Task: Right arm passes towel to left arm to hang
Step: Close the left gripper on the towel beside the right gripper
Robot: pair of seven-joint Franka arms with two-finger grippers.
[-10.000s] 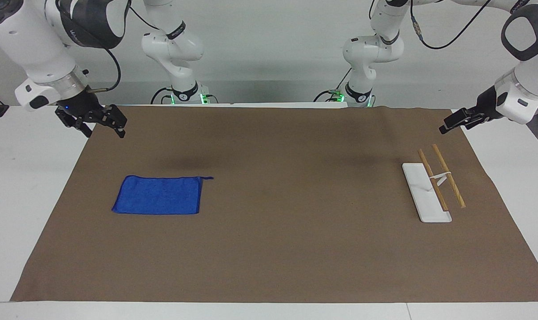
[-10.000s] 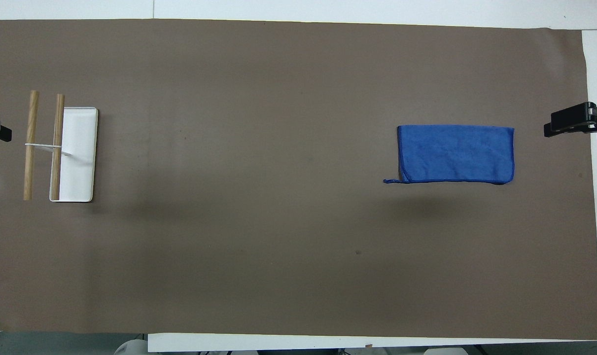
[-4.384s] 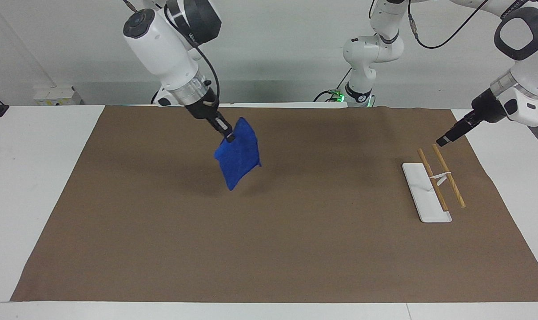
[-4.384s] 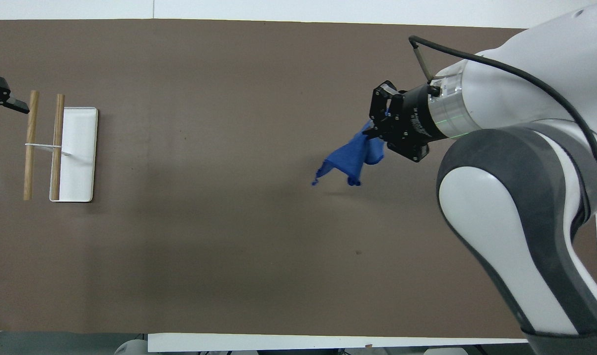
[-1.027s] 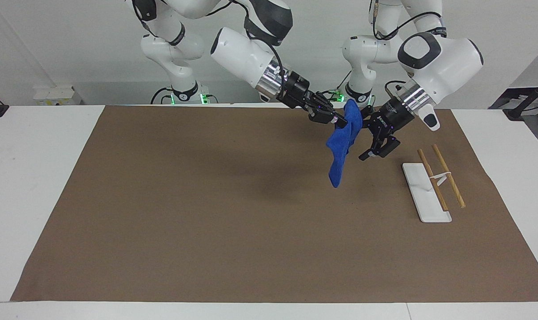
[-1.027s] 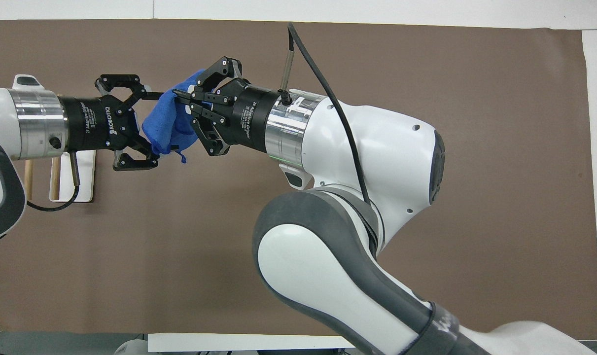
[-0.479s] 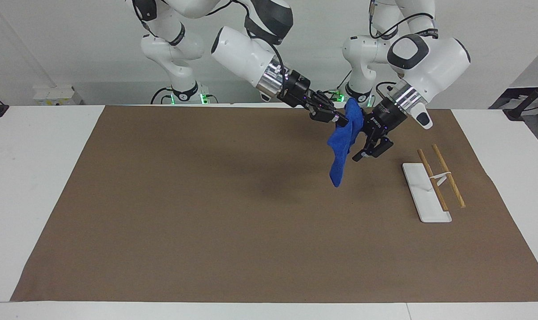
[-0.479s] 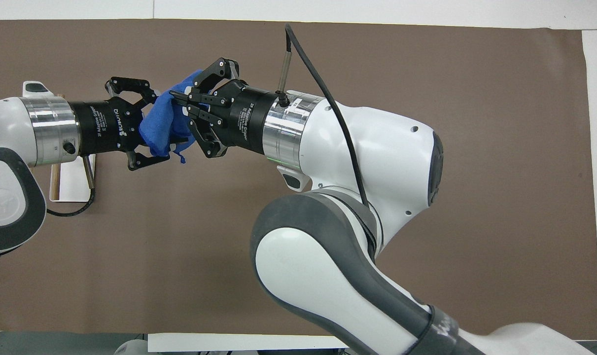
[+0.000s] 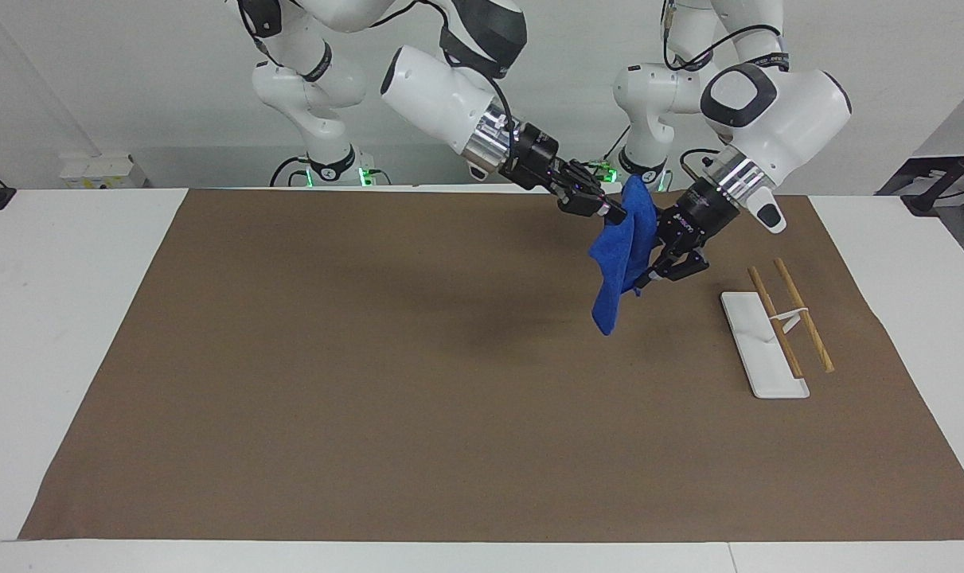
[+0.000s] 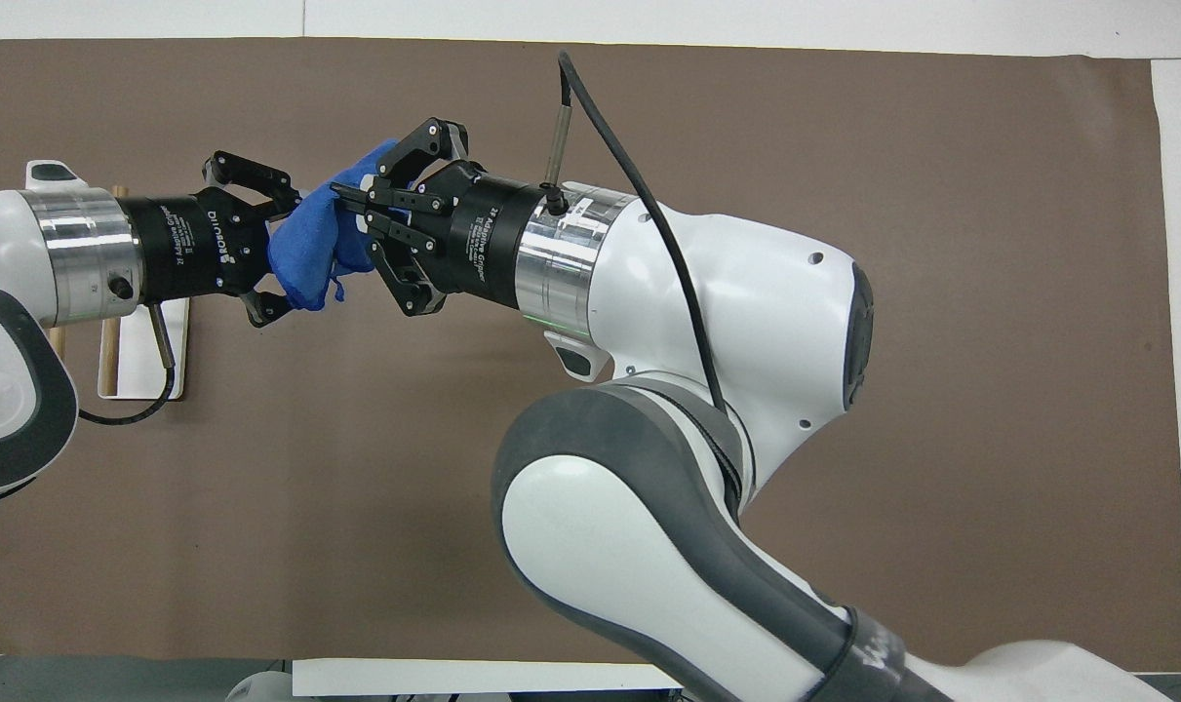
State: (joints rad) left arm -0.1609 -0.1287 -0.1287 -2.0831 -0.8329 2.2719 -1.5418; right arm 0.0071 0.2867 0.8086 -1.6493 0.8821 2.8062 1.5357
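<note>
Fingertips of right gripper (image 9: 614, 212) pinched together on the upper edge of the towel (image 9: 615, 270), outer links splayed to the sides in the overhead view. Blue cloth hanging bunched from that pinch, lower corner drooping clear of the brown mat (image 9: 370, 358), up in the air over the part of the mat toward the left arm's end of the table. Left gripper (image 9: 647, 269) pressed in against the hanging cloth from the rack's direction, set around the bunched towel in the overhead view; clamped on it or not, cannot tell. Both grippers nose to nose with only the towel between. Further out, right arm (image 9: 434, 87) stretched across from its own end, silver wrist ring and dark grey joint shell showing; left arm (image 9: 776, 103) bent down steeply from above, black-outlined joint cap turned toward the camera. Beneath and beside the left gripper, toward the left arm's end, white rack base (image 9: 760, 350) flat on the mat, with two wooden rods (image 9: 804, 326) raised over it, both bare. White table (image 9: 52, 318) showing around the mat's edges.
</note>
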